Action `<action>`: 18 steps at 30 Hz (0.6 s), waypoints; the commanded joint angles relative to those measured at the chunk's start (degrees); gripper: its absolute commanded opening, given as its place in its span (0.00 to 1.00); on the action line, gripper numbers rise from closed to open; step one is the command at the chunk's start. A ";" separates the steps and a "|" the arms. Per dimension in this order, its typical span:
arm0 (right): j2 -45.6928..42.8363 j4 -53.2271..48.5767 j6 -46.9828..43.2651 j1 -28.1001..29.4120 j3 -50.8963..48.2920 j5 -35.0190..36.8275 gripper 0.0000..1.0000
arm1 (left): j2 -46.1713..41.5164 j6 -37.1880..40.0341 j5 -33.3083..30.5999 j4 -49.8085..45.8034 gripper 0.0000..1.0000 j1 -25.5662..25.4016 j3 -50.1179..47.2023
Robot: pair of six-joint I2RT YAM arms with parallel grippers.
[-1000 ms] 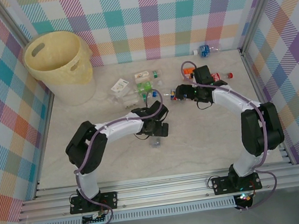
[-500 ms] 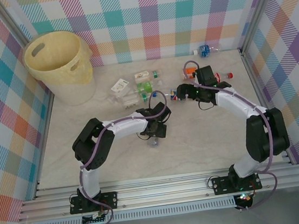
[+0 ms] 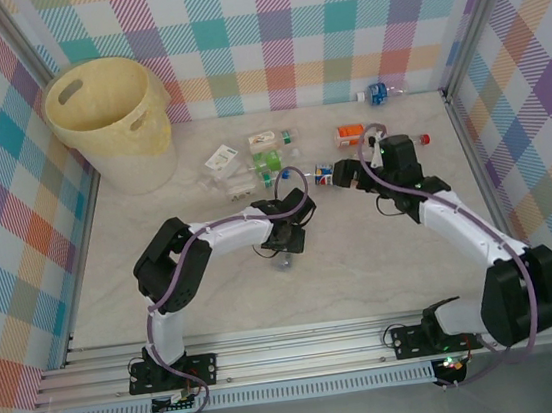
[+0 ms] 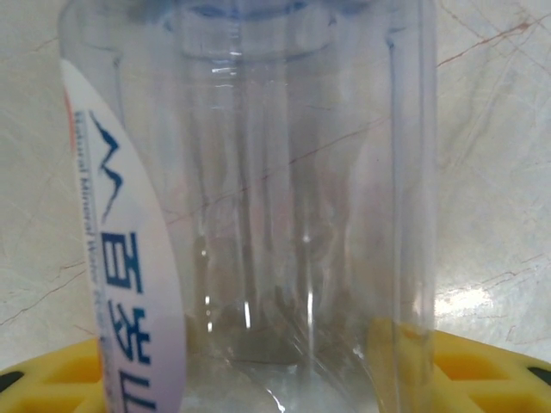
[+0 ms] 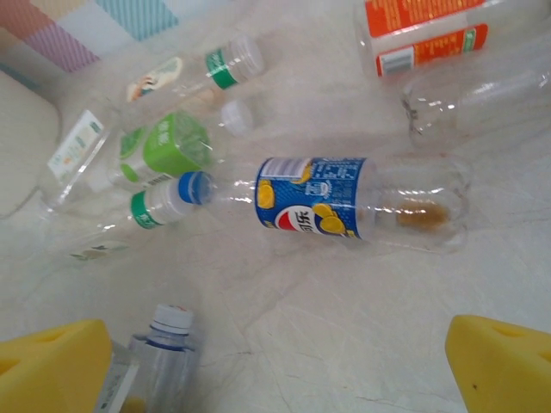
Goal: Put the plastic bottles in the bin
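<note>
My left gripper is just pinching in on a clear bottle in the middle — grasp nearly made, lift next; the bin waits far left, right gripper gaping, empty.

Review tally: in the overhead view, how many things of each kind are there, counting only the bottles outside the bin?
Pale yellow round plastic bin: 1
Small clear plastic bottles outside the bin: 9
White robot arms: 2
Total: 12
</note>
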 commanded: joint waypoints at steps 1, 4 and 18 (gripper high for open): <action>-3.29 10.23 -1.00 -0.04 -2.95 -4.17 1.00 | -0.92 0.39 -1.55 -0.18 0.55 1.29 -1.46; -4.69 12.52 -1.07 -0.01 -4.13 -5.27 1.00 | -1.62 0.30 -1.28 0.77 0.53 2.37 -2.92; -5.94 16.94 -1.73 0.66 -5.02 -9.62 1.00 | -7.89 0.67 1.02 4.13 0.48 5.39 -7.10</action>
